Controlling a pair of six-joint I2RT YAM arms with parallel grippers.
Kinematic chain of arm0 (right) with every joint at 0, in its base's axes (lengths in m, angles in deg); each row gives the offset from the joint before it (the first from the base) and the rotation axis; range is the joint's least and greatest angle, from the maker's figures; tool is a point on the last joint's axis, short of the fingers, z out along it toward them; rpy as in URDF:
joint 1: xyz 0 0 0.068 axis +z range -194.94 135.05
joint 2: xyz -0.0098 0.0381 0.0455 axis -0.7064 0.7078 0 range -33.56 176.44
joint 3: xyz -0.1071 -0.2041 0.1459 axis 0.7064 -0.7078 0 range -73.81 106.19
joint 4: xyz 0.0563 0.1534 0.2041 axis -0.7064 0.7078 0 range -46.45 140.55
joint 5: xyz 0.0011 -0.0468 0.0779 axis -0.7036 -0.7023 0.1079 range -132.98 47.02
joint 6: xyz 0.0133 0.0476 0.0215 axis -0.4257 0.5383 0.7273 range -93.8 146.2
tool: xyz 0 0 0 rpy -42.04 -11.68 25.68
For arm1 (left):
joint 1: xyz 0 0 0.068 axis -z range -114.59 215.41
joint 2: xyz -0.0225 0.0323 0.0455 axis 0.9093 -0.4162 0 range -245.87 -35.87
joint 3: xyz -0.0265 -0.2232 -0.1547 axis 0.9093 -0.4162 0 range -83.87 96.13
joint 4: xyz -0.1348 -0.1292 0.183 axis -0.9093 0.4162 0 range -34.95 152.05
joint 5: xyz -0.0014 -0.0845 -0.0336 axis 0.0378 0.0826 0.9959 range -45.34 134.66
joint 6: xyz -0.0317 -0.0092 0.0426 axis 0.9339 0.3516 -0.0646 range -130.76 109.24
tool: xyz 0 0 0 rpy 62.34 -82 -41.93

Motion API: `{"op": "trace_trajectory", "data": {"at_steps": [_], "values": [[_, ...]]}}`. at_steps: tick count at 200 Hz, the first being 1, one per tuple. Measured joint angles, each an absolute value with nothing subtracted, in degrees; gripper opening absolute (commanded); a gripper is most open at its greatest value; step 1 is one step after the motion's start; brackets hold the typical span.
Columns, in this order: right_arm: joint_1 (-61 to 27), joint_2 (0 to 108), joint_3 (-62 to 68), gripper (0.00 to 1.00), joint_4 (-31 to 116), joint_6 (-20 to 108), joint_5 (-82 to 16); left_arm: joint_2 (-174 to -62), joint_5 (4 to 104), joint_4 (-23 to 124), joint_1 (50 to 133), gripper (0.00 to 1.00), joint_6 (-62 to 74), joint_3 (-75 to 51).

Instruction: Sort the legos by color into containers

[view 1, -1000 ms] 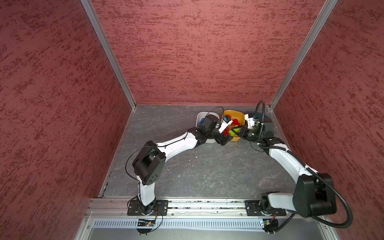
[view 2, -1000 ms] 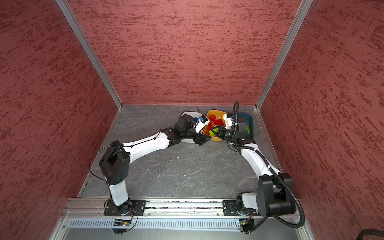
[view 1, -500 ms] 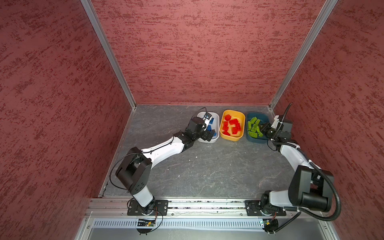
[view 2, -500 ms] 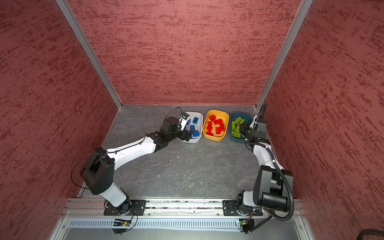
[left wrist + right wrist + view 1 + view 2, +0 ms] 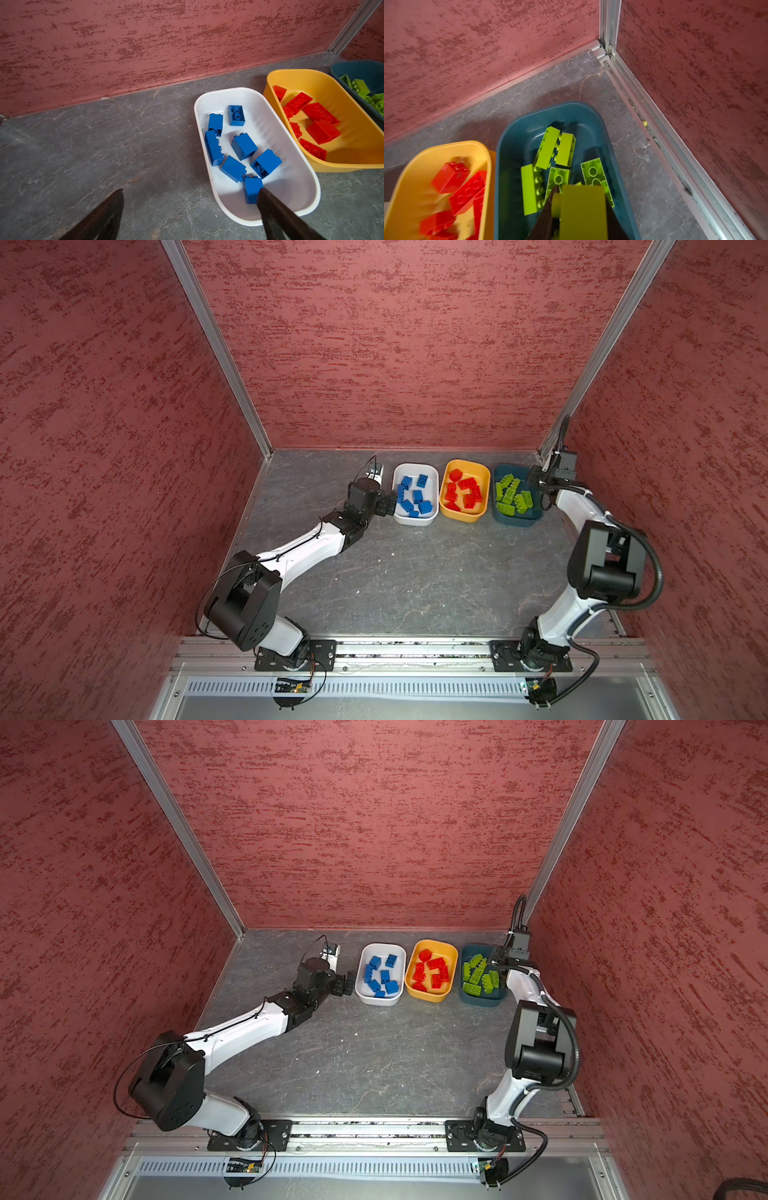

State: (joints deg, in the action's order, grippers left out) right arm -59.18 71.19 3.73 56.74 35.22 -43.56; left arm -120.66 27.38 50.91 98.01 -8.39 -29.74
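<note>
While my right gripper (image 5: 579, 204) pinches a lime green lego (image 5: 583, 216) above the teal tub (image 5: 517, 135) holding other green legos (image 5: 548, 147), my left gripper (image 5: 190, 192) stands spread wide across the rim of the white tub (image 5: 301, 182) of blue legos (image 5: 244, 145); red legos (image 5: 323, 131) lie in the yellow tub (image 5: 332, 83) between.

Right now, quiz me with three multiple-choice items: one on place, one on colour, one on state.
1. The yellow tub stands: A at the row's left end; B between the white tub and the teal tub; C at the right end.
2. The legos in the white tub are: A red; B green; C blue.
3. The right pincer is: A shut on a green lego; B open and empty; C shut on a red lego.
Key: 1 B, both top views show it mid-row. 2 C, the left wrist view shows only blue bricks there. 3 A, the right wrist view shows a green brick clamped in it.
</note>
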Motion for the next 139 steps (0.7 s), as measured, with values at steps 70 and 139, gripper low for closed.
{"op": "trace_trajectory", "data": {"at_steps": [70, 139], "values": [[-59.2, 88.9, 20.3, 0.26, 63.4, 29.9, -45.2, -117.6, 25.9, 51.0, 97.0, 0.99, -6.3, -31.6], [-59.1, 89.8, 21.3, 0.59, 65.6, 29.7, -47.3, -116.6, 25.3, 51.0, 95.6, 0.99, -4.5, -32.6]]}}
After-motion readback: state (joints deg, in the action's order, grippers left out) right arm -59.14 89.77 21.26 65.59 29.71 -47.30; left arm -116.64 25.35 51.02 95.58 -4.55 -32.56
